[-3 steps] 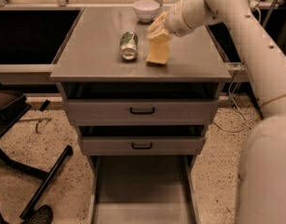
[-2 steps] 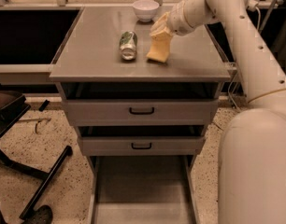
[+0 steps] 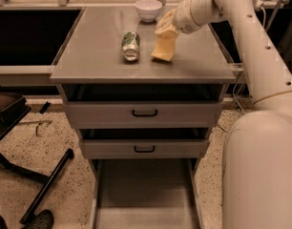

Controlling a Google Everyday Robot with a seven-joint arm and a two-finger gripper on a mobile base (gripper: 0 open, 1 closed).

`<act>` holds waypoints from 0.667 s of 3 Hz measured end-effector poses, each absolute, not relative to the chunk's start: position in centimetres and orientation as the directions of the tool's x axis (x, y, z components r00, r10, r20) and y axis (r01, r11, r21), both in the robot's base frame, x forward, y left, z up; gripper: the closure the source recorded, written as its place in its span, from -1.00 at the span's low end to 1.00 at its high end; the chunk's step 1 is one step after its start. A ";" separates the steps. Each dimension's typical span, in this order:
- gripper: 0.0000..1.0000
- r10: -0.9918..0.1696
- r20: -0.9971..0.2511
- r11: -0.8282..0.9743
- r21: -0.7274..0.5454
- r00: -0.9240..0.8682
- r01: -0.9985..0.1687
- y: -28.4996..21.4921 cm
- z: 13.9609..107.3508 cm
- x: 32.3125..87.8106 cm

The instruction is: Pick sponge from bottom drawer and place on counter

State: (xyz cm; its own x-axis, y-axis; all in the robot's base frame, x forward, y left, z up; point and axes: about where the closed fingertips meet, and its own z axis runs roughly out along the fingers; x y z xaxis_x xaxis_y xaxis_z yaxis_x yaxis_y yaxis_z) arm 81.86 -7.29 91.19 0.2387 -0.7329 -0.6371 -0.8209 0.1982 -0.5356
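Note:
My gripper point(image 3: 163, 46) reaches down from the upper right to the counter point(image 3: 98, 56), its fingers a little above the top, right of the can. The green-and-silver can point(image 3: 130, 45) lies on its side beside it, a small gap apart. The yellow sponge is at my gripper's fingers, right of the can. The bottom drawer point(image 3: 146, 194) is pulled open at the bottom of the view and the part of its flat grey floor that shows is bare.
A white bowl point(image 3: 148, 9) stands at the back of the counter, just behind the gripper. The two upper drawers point(image 3: 144, 112) with black handles stand slightly open. My arm and base point(image 3: 260, 151) fill the right side. A black chair base point(image 3: 36, 185) is on the floor at the left.
The gripper stays at almost the same spot above the counter beside the can. The arm's lower part has shifted a little. The can and bowl have not moved.

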 end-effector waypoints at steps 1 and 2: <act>-0.30 -0.733 -0.637 0.198 -0.536 0.239 -0.821 -7.3 91.2 81.9; -0.77 -0.733 -0.637 0.198 -0.535 0.239 -0.821 -7.3 91.2 81.9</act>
State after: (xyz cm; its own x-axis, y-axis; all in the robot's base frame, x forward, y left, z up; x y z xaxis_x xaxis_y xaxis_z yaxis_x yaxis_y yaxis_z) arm 81.86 -7.28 91.19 0.2387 -0.7329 -0.6371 -0.8210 0.1981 -0.5355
